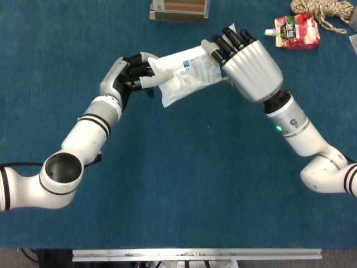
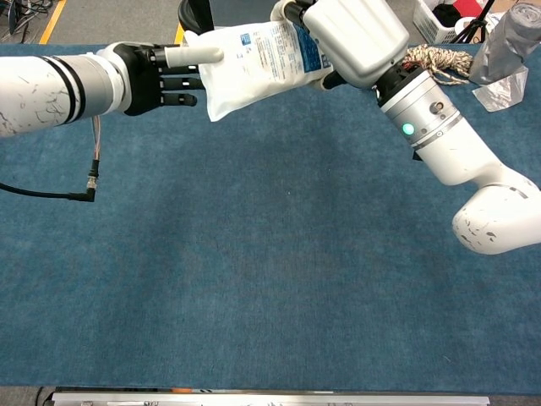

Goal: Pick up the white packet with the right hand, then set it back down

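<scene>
Packet: we see the white packet (image 1: 187,74) lifted off the tabletop (image 1: 184,178), near the far edge, tilted, between both hands.
Right hand: our right hand (image 1: 248,61) grips the packet's right end, fingers (image 1: 231,38) curled over its top.
Left hand: our left hand (image 1: 131,75) touches the packet's left end, fingers curled against it; we cannot tell whether it clamps it.
Far edge: a red pouch (image 1: 297,30) and a rope bundle (image 1: 323,12) lie toward the far right corner; a box (image 1: 179,10) sits mid-edge.
</scene>
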Robot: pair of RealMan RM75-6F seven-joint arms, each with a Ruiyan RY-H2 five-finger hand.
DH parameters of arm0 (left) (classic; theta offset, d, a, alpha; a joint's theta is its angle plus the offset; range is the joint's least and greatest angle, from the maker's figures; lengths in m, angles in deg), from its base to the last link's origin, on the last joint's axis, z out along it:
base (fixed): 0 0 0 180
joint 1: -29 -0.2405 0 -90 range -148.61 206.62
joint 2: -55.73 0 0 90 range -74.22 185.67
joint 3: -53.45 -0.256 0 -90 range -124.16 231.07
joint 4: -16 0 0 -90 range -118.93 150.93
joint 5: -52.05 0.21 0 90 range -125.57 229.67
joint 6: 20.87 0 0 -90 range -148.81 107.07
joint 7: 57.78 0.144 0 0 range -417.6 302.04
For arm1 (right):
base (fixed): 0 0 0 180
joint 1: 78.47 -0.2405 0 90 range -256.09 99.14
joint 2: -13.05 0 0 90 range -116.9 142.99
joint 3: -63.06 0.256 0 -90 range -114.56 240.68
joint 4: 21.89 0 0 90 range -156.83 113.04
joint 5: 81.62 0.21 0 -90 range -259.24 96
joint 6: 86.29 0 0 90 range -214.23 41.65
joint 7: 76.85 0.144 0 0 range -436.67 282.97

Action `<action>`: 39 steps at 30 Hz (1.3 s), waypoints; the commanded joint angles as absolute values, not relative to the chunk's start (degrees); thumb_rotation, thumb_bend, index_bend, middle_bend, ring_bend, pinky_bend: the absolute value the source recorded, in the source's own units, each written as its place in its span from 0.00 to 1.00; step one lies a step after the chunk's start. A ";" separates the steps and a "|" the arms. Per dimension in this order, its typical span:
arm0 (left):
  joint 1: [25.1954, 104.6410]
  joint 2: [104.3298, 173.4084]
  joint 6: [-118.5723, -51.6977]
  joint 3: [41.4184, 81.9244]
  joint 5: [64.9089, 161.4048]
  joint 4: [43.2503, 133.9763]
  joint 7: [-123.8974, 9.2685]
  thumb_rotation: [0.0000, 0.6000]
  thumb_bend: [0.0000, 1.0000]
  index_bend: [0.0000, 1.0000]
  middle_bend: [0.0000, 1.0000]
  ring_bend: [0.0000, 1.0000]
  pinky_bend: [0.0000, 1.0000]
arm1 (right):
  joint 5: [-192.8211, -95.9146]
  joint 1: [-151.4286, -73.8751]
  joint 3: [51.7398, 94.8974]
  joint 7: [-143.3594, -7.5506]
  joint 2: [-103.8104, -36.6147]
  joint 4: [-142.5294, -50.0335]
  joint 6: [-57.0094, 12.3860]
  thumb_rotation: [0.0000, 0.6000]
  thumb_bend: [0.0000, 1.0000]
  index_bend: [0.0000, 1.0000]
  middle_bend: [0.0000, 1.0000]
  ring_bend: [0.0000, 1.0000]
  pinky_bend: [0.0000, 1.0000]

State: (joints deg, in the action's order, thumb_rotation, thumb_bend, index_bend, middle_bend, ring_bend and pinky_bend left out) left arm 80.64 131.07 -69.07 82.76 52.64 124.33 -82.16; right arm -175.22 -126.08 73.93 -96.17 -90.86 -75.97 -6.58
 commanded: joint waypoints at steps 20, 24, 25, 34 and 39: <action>80.51 133.34 -74.53 85.26 49.20 123.49 -78.47 1.00 0.64 0.76 0.87 0.78 0.92 | -175.84 -125.96 73.24 -96.02 -91.38 -75.33 -6.01 1.00 0.00 0.60 0.60 0.56 0.56; 80.19 133.82 -75.63 85.69 49.82 123.68 -77.90 1.00 0.64 0.77 0.88 0.80 0.96 | -175.71 -125.93 73.28 -95.84 -91.53 -75.16 -6.05 1.00 0.00 0.58 0.60 0.56 0.56; 80.06 134.00 -76.07 85.83 50.15 123.76 -77.76 1.00 0.64 0.77 0.88 0.80 0.96 | -175.66 -125.92 73.28 -95.75 -91.52 -75.20 -6.11 1.00 0.00 0.58 0.60 0.56 0.56; 78.86 135.19 -78.23 86.89 52.07 124.60 -76.99 1.00 0.64 0.79 0.90 0.83 1.00 | -175.45 -125.77 73.14 -95.72 -91.38 -75.75 -6.51 1.00 0.00 0.49 0.58 0.54 0.56; 78.26 135.38 -78.18 87.51 52.34 124.82 -76.56 1.00 0.64 0.79 0.91 0.83 1.00 | -175.36 -125.75 73.18 -95.73 -91.40 -75.97 -6.59 1.00 0.00 0.40 0.56 0.52 0.56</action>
